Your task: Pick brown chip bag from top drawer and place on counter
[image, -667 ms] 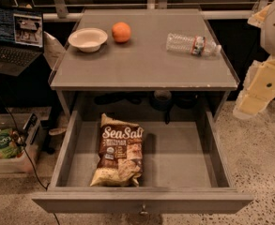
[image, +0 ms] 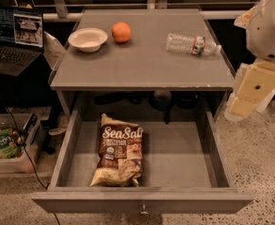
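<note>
The brown chip bag (image: 118, 150) lies flat in the left middle of the open top drawer (image: 179, 156), its "Sea Salt" lettering facing up. The drawer is pulled fully out below the counter (image: 144, 62), and its small knob (image: 143, 210) shows on the front panel. My gripper (image: 249, 92) hangs at the right edge of the view on the white arm. It is beside the counter's right corner, above and to the right of the drawer. It is well apart from the bag and holds nothing I can see.
On the counter stand a white bowl (image: 87, 39), an orange (image: 121, 32) and a plastic water bottle (image: 192, 44) lying on its side. A laptop (image: 14, 36) sits at the left, with a bin holding a green packet (image: 3, 144) on the floor below it.
The gripper and arm have shifted slightly left and down, toward the drawer's right side. The bag, the drawer and the counter items have not moved.
</note>
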`<state>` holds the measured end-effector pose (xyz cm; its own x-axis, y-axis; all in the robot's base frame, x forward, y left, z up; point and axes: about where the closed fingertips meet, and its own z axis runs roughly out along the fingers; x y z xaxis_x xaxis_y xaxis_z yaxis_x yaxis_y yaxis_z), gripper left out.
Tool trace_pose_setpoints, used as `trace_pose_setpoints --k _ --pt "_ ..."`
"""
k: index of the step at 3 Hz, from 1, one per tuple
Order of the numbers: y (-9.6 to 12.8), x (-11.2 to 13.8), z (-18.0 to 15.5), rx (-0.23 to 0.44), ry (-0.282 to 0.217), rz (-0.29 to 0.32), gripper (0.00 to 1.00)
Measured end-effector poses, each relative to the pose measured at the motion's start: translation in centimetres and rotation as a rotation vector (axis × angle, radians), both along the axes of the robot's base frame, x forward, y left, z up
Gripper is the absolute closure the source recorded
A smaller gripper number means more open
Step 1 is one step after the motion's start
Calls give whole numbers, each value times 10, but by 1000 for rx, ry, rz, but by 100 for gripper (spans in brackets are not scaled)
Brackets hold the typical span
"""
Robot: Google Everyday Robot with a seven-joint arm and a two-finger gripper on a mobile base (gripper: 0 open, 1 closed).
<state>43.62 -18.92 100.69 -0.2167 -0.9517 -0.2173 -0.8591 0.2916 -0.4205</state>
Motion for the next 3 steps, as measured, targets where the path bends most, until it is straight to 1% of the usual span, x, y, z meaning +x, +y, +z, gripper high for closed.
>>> trace_pose_setpoints --k 1,2,3 --pt "36 -2 -13 131 -34 37 0" --pt "76 -2 -30 351 -50 -31 0" --pt "113 7 -49 549 1 -121 0"
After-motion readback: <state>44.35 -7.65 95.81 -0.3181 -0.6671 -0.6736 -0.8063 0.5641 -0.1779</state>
